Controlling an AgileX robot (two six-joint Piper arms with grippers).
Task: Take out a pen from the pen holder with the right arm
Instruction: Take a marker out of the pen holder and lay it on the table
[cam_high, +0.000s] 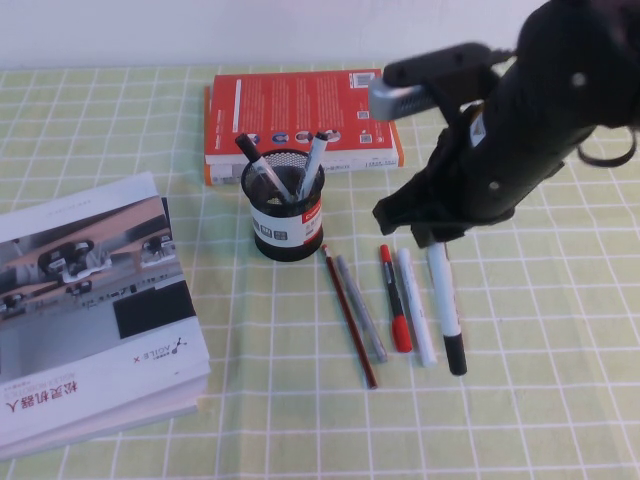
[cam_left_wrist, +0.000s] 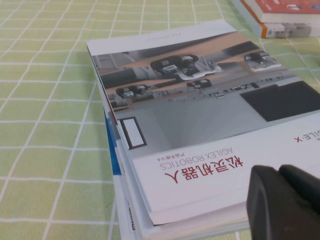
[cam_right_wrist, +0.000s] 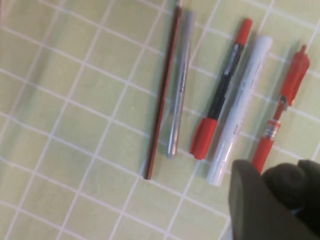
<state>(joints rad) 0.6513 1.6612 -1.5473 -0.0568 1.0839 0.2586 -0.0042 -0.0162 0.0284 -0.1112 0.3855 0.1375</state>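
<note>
The black mesh pen holder stands mid-table with two pens sticking out of it. To its right, my right gripper is shut on the top end of a white pen with a black cap, which points toward the front edge. In the right wrist view a round black end sits between that gripper's fingers. Below it lie a dark pencil, a grey pen, a red-capped marker, a white marker and a red pen. My left gripper hangs shut in front of the booklet stack.
A red book lies flat behind the holder. A stack of white booklets fills the front left, and its cover shows in the left wrist view. A green checked cloth covers the table.
</note>
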